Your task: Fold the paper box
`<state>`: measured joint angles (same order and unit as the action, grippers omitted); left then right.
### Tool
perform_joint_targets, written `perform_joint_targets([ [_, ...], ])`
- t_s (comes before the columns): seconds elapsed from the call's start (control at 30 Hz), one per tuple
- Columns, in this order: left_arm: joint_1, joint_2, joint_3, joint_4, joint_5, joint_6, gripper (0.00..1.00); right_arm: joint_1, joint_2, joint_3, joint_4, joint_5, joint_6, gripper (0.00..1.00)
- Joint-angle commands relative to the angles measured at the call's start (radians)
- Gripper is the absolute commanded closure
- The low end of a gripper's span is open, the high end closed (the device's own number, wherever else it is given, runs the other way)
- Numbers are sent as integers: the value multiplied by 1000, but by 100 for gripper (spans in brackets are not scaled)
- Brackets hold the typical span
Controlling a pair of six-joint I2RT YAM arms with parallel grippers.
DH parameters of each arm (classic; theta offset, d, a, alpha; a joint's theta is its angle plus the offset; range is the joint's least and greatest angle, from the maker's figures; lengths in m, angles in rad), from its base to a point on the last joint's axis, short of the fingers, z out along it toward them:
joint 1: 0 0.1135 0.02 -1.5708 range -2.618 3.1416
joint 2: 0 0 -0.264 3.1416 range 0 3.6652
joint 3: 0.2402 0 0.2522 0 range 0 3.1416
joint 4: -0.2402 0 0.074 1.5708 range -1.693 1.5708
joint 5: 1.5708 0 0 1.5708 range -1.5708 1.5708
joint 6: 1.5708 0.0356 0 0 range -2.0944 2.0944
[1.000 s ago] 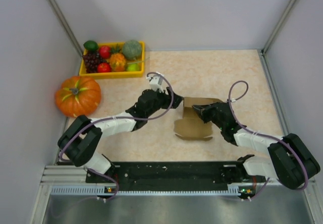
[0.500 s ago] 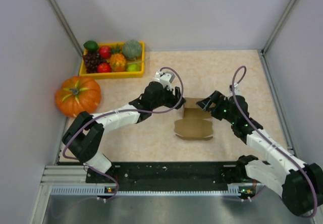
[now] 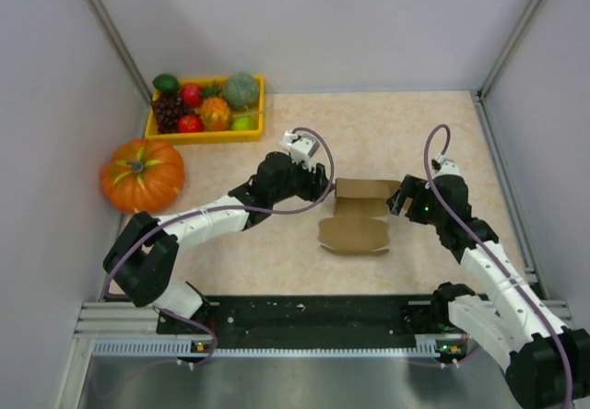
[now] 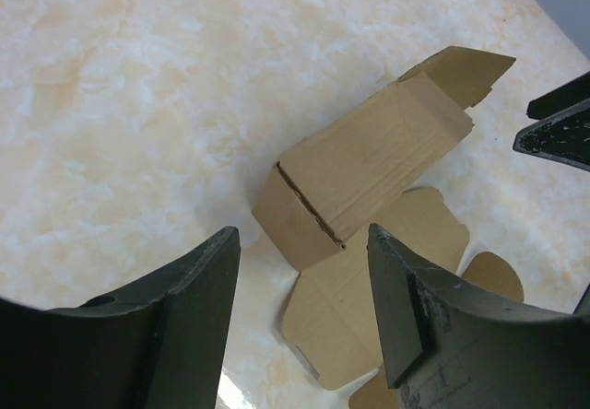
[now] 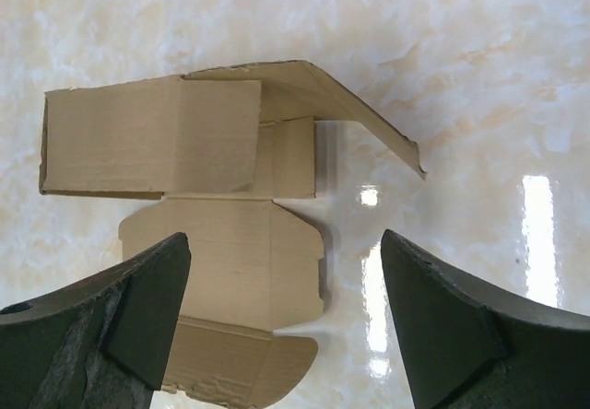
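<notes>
The paper box (image 3: 355,217) is brown kraft cardboard, lying mid-table between my two grippers. Its back part is folded into a low hollow sleeve (image 4: 369,160) with one end flap sticking up, and the front flaps (image 5: 230,262) lie flat on the table. My left gripper (image 3: 320,184) is open just off the box's left end, and in the left wrist view (image 4: 302,234) nothing sits between its fingers. My right gripper (image 3: 398,199) is open at the box's right end, and the right wrist view (image 5: 284,239) shows it hovering above the flat flaps without touching them.
A yellow tray (image 3: 205,136) of toy fruit stands at the back left. A large orange pumpkin (image 3: 143,174) sits beside it at the left wall. Grey walls close in the beige tabletop (image 3: 415,133) on three sides.
My right gripper has opened, let go of the box's right side and drawn back to the right. My left gripper has stayed at the box's left end.
</notes>
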<state>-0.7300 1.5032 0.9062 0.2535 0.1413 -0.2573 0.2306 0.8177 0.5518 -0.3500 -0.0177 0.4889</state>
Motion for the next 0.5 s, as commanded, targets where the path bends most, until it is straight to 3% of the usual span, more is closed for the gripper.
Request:
perform_joint_targets([
  [0.0,-2,6,-46,147,-11,-149,37,-8,46,62,111,-111,-94,17],
  [0.1,3,63,-6,129,39,-229,33,-7,127,144,88,-209,-84,19],
  [0.2,35,83,20,90,95,-328,35,-5,184,224,-3,-200,-55,22],
  [0.3,-58,-10,-76,142,-116,-225,34,-5,173,235,-15,-220,-18,22],
  [0.33,-103,-26,-95,183,-296,-162,30,-5,166,237,-15,-225,-7,22],
  [0.37,-180,-29,-108,213,-381,-61,29,-4,149,238,-17,-223,0,22],
  [0.47,-241,27,-153,300,-498,3,29,-7,136,253,-26,-197,26,21],
])
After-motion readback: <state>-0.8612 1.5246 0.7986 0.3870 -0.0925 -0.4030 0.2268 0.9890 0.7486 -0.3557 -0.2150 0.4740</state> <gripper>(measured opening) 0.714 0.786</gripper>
